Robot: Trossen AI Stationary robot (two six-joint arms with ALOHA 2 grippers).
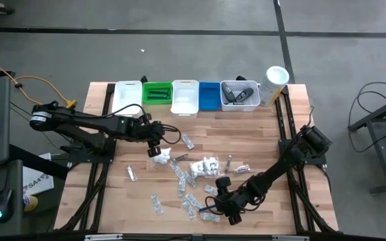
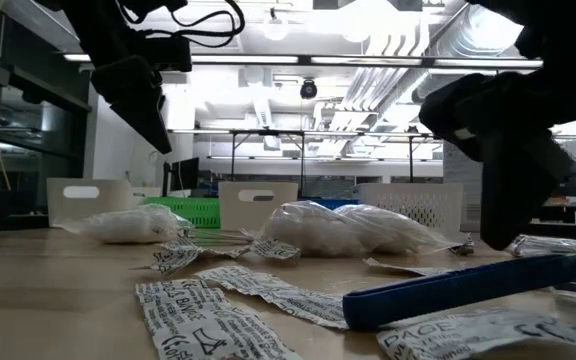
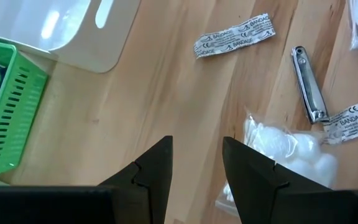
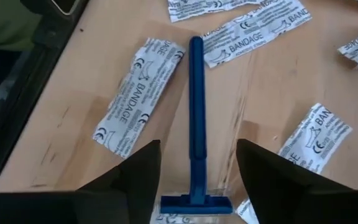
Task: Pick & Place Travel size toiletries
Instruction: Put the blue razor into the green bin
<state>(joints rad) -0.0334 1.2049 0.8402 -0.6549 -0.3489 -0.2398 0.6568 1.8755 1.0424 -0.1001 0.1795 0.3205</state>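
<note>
- The right pincer (image 4: 197, 180) hangs low over the near side of the table (image 1: 267, 134), its fingers apart with a gap on either side of a blue razor (image 4: 196, 124); they straddle the razor's head end and grip nothing
- The left pincer (image 3: 196, 165) stands narrowly open and empty above bare wood toward the table's left half, just beside a clear bag of white cotton balls (image 3: 288, 146)
- The right wrist view shows the razor lying flat along the wood with printed bandage sachets (image 4: 135, 93) on both sides, one touching its handle
- The left wrist view shows a silvery nail clipper (image 3: 308, 84) between the bag and another sachet (image 3: 234, 36)
- The high view alone gives the whole layout: the toiletries are scattered across the table's middle and near part, with a row of bins along the far edge, among them a green bin (image 1: 157, 92) and a white bin (image 1: 185, 97), and a tall white canister (image 1: 273, 84) at the right end
- The low view shows the razor (image 2: 468, 290) lying close to the camera, with the dark right arm blocking the things behind it
</note>
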